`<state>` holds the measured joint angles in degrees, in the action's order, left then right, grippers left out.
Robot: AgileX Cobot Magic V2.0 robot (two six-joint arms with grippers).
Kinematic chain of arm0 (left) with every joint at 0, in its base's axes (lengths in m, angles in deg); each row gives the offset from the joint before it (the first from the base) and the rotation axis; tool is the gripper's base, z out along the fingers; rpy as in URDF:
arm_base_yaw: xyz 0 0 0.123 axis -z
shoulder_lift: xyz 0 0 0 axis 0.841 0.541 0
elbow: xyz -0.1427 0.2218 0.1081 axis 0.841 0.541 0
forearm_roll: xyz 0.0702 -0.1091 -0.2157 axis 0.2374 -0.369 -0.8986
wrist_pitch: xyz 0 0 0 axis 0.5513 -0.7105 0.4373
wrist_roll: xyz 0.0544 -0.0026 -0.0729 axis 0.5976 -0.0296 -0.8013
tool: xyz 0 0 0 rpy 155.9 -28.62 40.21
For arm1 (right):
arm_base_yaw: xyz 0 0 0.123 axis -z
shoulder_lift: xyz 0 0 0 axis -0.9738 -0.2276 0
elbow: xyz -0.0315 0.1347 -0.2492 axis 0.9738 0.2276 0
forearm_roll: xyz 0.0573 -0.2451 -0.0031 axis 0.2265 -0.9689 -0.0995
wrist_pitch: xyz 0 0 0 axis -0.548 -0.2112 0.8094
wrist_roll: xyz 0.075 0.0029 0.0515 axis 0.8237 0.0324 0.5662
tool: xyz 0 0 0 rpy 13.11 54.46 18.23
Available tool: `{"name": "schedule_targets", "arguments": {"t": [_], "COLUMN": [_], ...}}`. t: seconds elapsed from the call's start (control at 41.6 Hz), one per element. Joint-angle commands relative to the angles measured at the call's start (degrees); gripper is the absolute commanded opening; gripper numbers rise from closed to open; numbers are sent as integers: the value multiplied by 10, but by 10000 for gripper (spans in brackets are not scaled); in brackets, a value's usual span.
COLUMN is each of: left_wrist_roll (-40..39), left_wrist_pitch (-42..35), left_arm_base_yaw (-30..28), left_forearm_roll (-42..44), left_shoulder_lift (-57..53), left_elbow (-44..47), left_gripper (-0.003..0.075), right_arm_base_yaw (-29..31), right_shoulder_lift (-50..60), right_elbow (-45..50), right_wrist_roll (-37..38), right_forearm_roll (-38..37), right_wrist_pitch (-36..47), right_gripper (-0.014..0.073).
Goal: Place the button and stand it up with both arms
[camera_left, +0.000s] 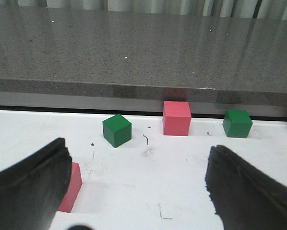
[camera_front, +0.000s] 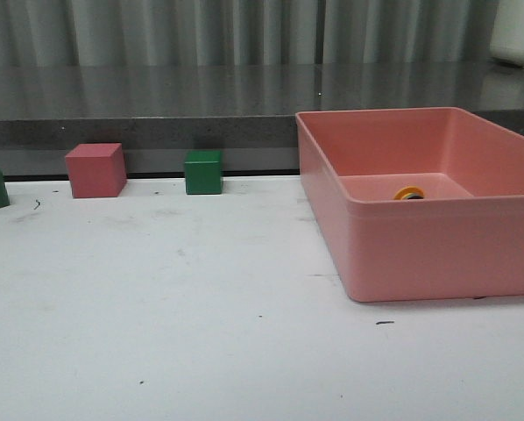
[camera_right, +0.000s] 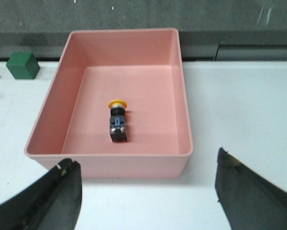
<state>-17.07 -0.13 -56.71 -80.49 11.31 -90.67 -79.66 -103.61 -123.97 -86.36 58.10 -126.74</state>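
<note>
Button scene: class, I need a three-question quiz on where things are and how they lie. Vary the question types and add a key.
1. True or false: the button stands upright in the tray.
2. Multiple choice: which end effector is shut on something? A) left B) right C) neither
3. Fill in: in the front view, the green cube beside the tray has a ____ cube to its left.

Key: 1 false, it lies on its side. 2 C, both are open and empty. 3 pink.

a scuffed white table meets a grey stone ledge beneath pale corrugated wall panels.
</note>
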Motion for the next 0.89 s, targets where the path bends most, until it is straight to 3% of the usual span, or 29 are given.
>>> {"name": "schedule_targets", "arguments": {"t": [0.0, 0.361, 0.625, 0.865], "left_wrist_roll": [-4, -4, -4, -4], "left_wrist_pitch": [-39, -39, -39, -39], "left_arm_base_yaw": [6, 6, 6, 6], "left_forearm_roll": [2, 2, 2, 2], "left_shoulder_lift": [7, 7, 7, 7], "left_elbow": [-17, -17, -17, -17], "left_gripper": [563, 563, 563, 563], "right_arm_base_yaw": [-8, -111, -112, -111], "right_shoulder_lift": [-53, -218, -349, -458], "right_elbow": [-57, -161, -247, -300], "right_wrist_roll": [-12, -33, -33, -33], "right_forearm_roll": [8, 7, -3, -25], "right_wrist_pitch": [-25, -66, -135, -141], "right_gripper": [591, 591, 591, 591]}}
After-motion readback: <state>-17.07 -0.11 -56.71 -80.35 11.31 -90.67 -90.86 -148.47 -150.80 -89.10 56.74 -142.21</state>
